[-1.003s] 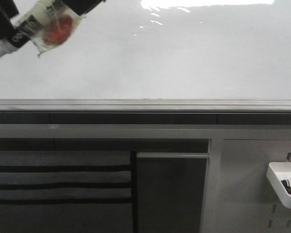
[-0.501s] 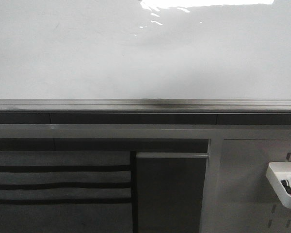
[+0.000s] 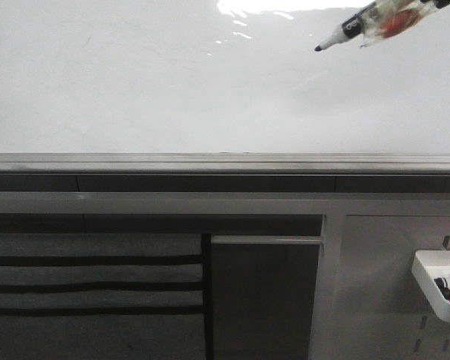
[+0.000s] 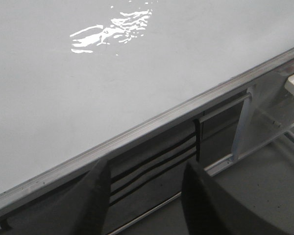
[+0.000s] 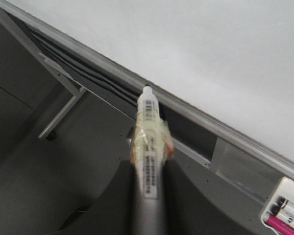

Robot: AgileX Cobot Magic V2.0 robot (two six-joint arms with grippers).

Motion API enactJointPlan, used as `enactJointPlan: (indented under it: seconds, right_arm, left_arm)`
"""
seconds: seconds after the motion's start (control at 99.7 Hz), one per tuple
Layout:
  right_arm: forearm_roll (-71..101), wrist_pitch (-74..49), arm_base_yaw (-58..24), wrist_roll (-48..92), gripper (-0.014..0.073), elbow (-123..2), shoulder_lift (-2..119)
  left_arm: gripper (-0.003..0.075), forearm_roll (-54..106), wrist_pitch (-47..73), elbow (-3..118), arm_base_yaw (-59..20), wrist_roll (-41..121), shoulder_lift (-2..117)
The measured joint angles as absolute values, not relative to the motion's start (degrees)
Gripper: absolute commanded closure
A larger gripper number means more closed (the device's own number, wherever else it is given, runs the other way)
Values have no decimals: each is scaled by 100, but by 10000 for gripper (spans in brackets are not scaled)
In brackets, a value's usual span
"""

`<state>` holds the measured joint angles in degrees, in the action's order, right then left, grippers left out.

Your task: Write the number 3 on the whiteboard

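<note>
Marker (image 3: 360, 24) is what has changed for you: half a second ago the front view showed only bare board, and a second ago a taped marker sat at the opposite upper corner; now one reaches in from the upper right, its black tip pointing down and left over the whiteboard (image 3: 172, 82). You cannot tell from this view whether the tip touches the board.

Your right end effector (image 5: 149, 196) is closed around the marker's barrel, which runs out ahead of its fingers with yellowish tape wrapped about its middle. Beyond the tip you see the board's grey edge rail (image 5: 196, 117), and off to one side of the fingers a white tray (image 5: 284, 205) holding more pens.

Your left end effector (image 4: 144, 196) holds nothing; its two dark fingers (image 4: 95, 196) stand apart with a clear gap between them. Ahead of it lies the glossy board, with glare (image 4: 110, 32) farther out.

No stroke of the number 3 shows on the board in any view. The tray hangs on the perforated panel (image 3: 375, 285) below the rail.
</note>
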<state>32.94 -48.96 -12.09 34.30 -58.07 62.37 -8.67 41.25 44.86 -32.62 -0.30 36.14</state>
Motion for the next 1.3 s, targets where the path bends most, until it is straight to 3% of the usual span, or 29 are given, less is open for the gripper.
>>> enactJointPlan:
  seconds: [0.18,0.461,0.762,1.303]
  right_arm:
    - [3796,-4870,-1302,3478,653,-6002,6558]
    - [3886,-5488,-1378,3478,653,-7378,7662]
    - [2624,-5331,-2293,2977,653,-8191,8431]
    - [2415,-4701,-1957,2680,653,-8510,9072]
  left_arm:
    - [405,-867,4059,4483,-3262,-30,3614]
    - [405,-867,4059,4483,-3262,-39,3614]
    - [405,-867,4059,4483,-3262,-39,3614]
    - [405,-867,4048,4483,-3262,-39,3614]
